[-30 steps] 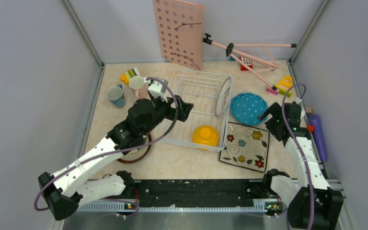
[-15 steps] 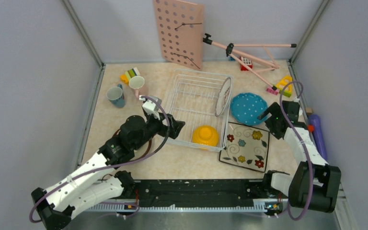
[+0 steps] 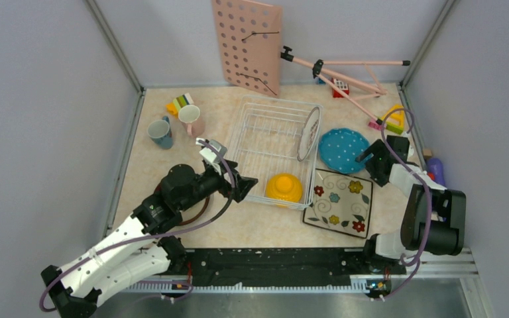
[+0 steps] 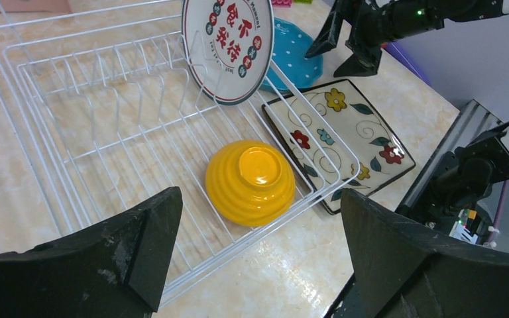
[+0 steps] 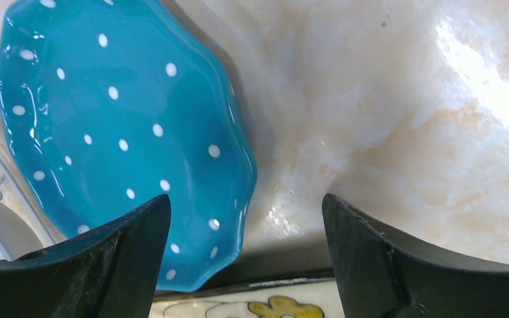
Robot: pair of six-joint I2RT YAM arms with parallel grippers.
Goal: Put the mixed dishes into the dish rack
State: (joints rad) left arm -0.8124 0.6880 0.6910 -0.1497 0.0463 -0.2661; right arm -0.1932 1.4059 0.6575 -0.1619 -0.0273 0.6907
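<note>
Teal mug [image 3: 160, 132] and pink mug [image 3: 191, 120]: upright, near the table's far left corner. Brown-rimmed plate [image 3: 197, 213]: flat near the left edge, mostly hidden under the left arm. Left pincer [image 3: 244, 187]: spread wide, empty, at the near rim of the dish rack [image 3: 265, 140]. Yellow bowl [image 3: 283, 187]: upside down in the rack's near right corner. White patterned plate [image 3: 310, 132]: on edge along the rack's right side. Teal dotted plate [image 3: 343, 149] and square flowered plate [image 3: 339, 202]: flat on the table right of the rack. Right pincer [image 5: 245, 212]: released, holding nothing, low over the dotted plate's right rim; can't tell if it touches.
</note>
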